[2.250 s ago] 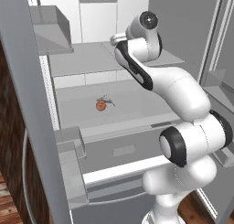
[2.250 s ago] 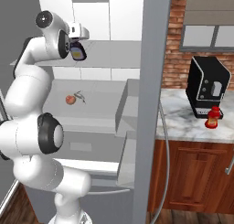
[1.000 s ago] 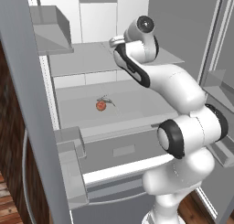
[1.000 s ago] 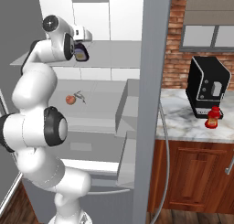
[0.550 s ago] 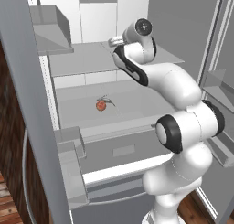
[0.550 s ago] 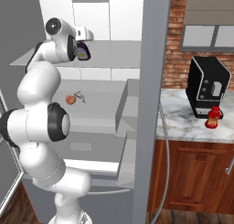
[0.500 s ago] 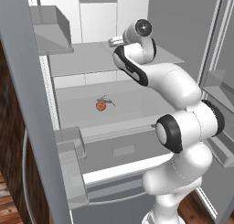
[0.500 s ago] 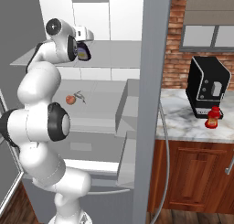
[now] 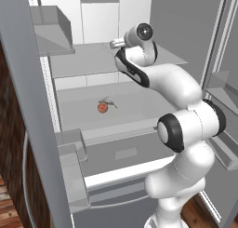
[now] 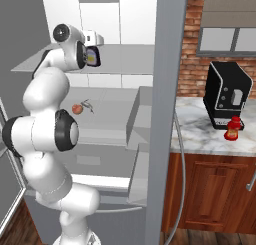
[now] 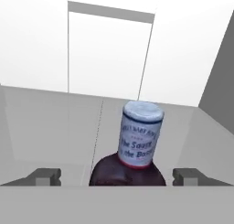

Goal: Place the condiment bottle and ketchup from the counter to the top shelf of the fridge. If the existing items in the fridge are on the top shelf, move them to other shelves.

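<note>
The condiment bottle (image 11: pixel 137 145), dark with a pale printed neck and cap, stands upright on the top shelf (image 11: pixel 50 122) of the fridge (image 9: pixel 97 17). My gripper (image 11: pixel 119 176) is open, one fingertip out on each side of the bottle and clear of it. From the right base view the bottle (image 10: pixel 93 57) shows dark with a yellow-orange patch at my hand. The ketchup (image 10: pixel 232 129) stands on the marble counter (image 10: pixel 197 131). On the shelf below lie the existing items, a red-orange fruit (image 9: pixel 102 107) and a thin dark sprig (image 9: pixel 110 102).
A black coffee machine (image 10: pixel 227 94) stands behind the ketchup. Grey door bins (image 9: pixel 69 150) hang on the open left door, with another bin (image 9: pixel 51 31) higher up. The right door's bins (image 9: pixel 223 90) sit beside my arm. A drawer front (image 9: pixel 125 153) lies under the lower shelf.
My jaws have opened and let go of the condiment bottle, which now stands free on the top shelf. The hand reached slightly deeper into the fridge first.
</note>
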